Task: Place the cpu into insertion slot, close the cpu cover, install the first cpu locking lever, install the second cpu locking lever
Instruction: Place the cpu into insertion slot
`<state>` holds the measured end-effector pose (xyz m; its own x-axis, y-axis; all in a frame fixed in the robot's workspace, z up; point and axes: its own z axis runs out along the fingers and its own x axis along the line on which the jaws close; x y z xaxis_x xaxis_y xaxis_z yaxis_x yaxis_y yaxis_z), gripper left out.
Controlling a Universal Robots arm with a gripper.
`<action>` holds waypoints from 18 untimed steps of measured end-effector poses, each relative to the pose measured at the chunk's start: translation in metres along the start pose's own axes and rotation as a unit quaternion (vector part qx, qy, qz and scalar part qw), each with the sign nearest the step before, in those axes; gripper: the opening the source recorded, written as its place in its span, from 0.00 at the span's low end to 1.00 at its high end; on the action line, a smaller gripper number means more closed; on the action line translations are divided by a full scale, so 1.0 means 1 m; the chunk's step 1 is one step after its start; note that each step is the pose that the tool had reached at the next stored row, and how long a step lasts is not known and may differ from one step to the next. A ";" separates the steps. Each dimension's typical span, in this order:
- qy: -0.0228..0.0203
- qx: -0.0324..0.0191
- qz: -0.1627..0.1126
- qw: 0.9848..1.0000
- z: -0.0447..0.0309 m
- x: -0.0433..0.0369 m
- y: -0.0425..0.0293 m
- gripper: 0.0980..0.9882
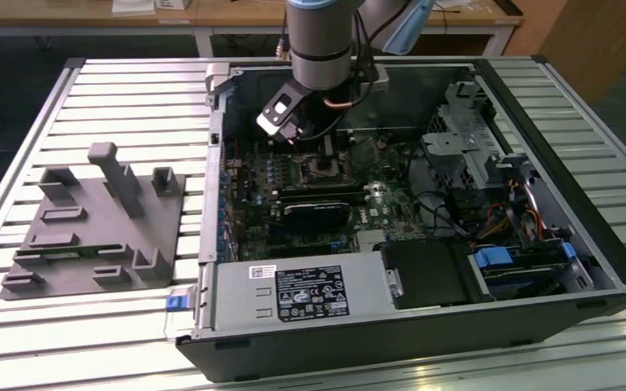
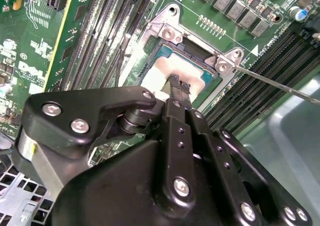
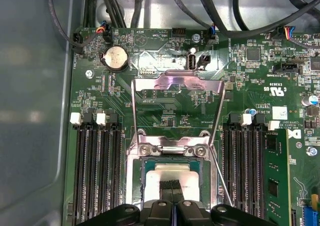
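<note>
In the second wrist view we see the claw (image 2: pixel 178 86) nearest us. Its two black tips are drawn together, pinching nothing we can make out, and they rest on or just above the chip (image 2: pixel 159 71). The chip lies flat in the socket (image 2: pixel 167 33). It is not quite square, so one pair of sides runs longer, and its edges sit parallel to the rim. Farther off, in the first wrist view, the cover (image 3: pixel 177 82) stands flipped open between two thin raised levers (image 3: pixel 134 111).
</note>
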<state>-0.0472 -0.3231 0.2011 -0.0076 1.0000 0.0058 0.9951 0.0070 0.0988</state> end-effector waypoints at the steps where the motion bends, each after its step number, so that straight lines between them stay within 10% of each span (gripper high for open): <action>1: 0.000 0.000 0.000 1.000 -0.0017 0.0000 0.0001 0.01; 18: -0.001 -0.008 0.007 1.000 -0.0352 0.0002 0.0035 0.01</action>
<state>-0.0472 -0.3231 0.2364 0.0064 1.0000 0.0056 0.9934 -0.0070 0.1148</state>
